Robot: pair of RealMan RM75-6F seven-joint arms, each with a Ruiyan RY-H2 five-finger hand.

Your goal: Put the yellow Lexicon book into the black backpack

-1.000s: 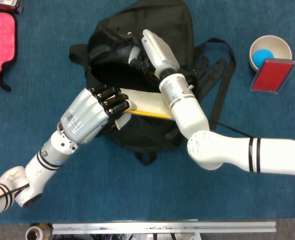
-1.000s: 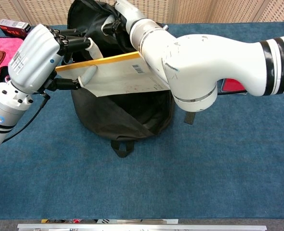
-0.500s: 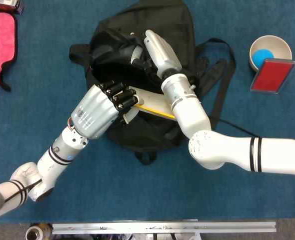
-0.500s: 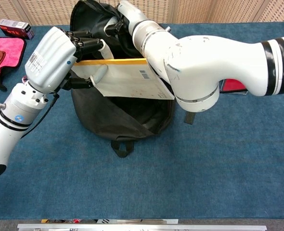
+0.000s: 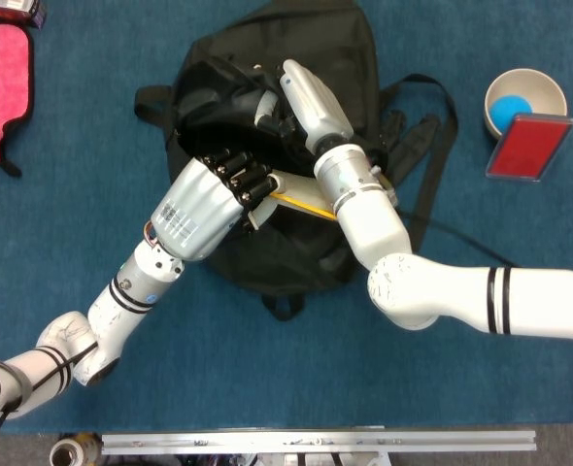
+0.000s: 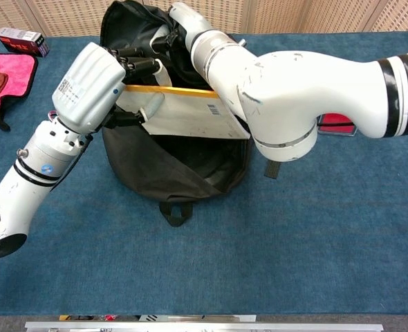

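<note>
— Yellow edge, white cover: where is the book (image 6: 190, 114) at this moment?

— It is over the open mouth of the black backpack (image 6: 169, 166), standing almost upright, with the yellow spine along the top. In the chest view the white cover with a small barcode faces the camera. From above, only a thin yellow strip and a pale corner show between the two arms.

— Which hand has it?

— The left hand (image 5: 233, 184) grips its left end. The dark fingers are curled over the top edge and the thumb presses from below, as the chest view shows.

— And the right hand (image 5: 291, 97)?

— It reaches into the upper part of the backpack, and its fingers are among the black fabric at the rim. Whether they pinch the fabric or only touch it, I cannot tell. The right forearm crosses above the far end of the book.

— What else is on the blue table (image 5: 520, 252)?

— A pale bowl (image 5: 544, 89) with a blue ball (image 5: 508, 112) inside is at the right, and a red flat case (image 5: 527, 146) leans on it. A pink cloth (image 5: 0, 87) lies at the left edge, with a small dark box (image 6: 21, 38) behind it.
</note>
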